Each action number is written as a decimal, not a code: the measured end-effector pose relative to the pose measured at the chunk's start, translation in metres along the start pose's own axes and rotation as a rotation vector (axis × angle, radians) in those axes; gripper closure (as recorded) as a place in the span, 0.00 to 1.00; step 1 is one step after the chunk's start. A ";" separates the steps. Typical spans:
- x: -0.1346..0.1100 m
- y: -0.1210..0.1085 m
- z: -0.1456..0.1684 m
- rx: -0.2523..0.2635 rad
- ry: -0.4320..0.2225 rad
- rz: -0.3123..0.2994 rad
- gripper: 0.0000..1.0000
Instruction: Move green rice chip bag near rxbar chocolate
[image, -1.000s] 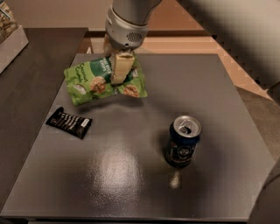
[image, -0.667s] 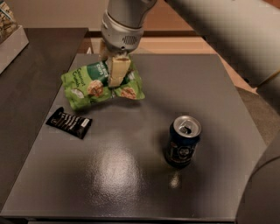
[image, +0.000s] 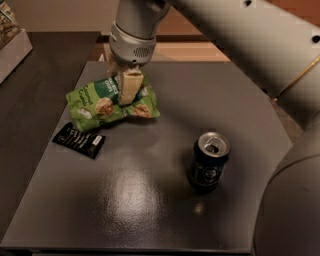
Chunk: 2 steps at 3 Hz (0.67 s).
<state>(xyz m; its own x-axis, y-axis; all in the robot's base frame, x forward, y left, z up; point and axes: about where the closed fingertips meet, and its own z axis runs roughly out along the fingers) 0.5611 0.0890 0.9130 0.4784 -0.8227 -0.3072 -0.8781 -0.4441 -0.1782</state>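
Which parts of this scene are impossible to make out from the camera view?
- green rice chip bag: the gripper, opening at its upper middle, covers part of the lettering.
- rxbar chocolate: the white text is too small to read.
- dark blue drink can: the label is too dark and blurred to read.
- robot arm: cut off by the top and right edges.

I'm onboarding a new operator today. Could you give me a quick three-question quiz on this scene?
1. Fill in: the can stands ___.
2. True or false: the tool hangs above the can.
3. Nearest the rxbar chocolate: A) green rice chip bag B) can C) mug?
Key: 1 upright; 2 false, the tool is letting go of the green rice chip bag at the table's far left; 3 A.
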 end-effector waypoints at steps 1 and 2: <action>-0.002 0.000 0.007 -0.019 -0.007 -0.001 0.13; -0.003 -0.002 0.008 -0.013 -0.009 -0.002 0.00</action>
<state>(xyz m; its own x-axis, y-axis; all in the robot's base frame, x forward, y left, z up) 0.5617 0.0948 0.9064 0.4801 -0.8185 -0.3154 -0.8772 -0.4503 -0.1667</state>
